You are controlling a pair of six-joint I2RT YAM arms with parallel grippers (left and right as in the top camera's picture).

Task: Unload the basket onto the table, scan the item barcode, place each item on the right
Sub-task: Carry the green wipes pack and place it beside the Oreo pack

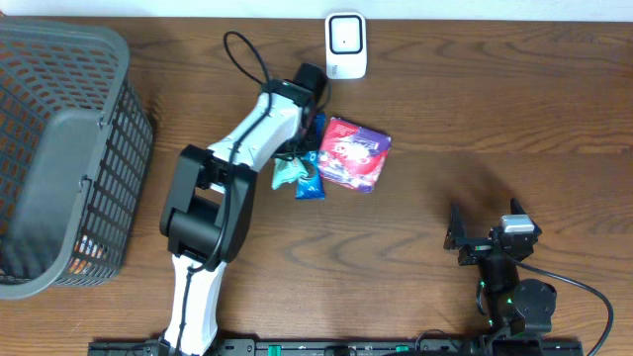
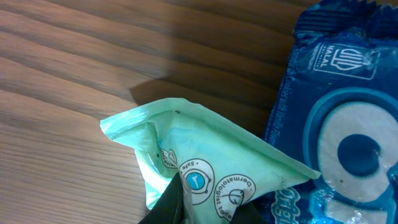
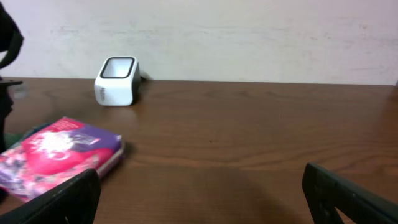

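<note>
My left gripper (image 2: 205, 210) is shut on the lower edge of a mint-green sachet (image 2: 205, 155), whose printed face shows between the dark fingers (image 2: 166, 208). From overhead, this gripper (image 1: 303, 150) sits over the item cluster, where the sachet (image 1: 287, 174) lies beside a blue packet (image 1: 311, 185) and a pink-and-purple package (image 1: 354, 153). The white scanner (image 1: 346, 44) stands at the table's far edge. My right gripper (image 1: 473, 240) rests open at the near right with nothing between its fingers (image 3: 62, 199). No barcode shows in any view.
A grey mesh basket (image 1: 59, 148) fills the left side of the table. The blue packet (image 2: 339, 118) lies right against the sachet. In the right wrist view the scanner (image 3: 117, 81) and the pink package (image 3: 56, 155) lie to the left.
</note>
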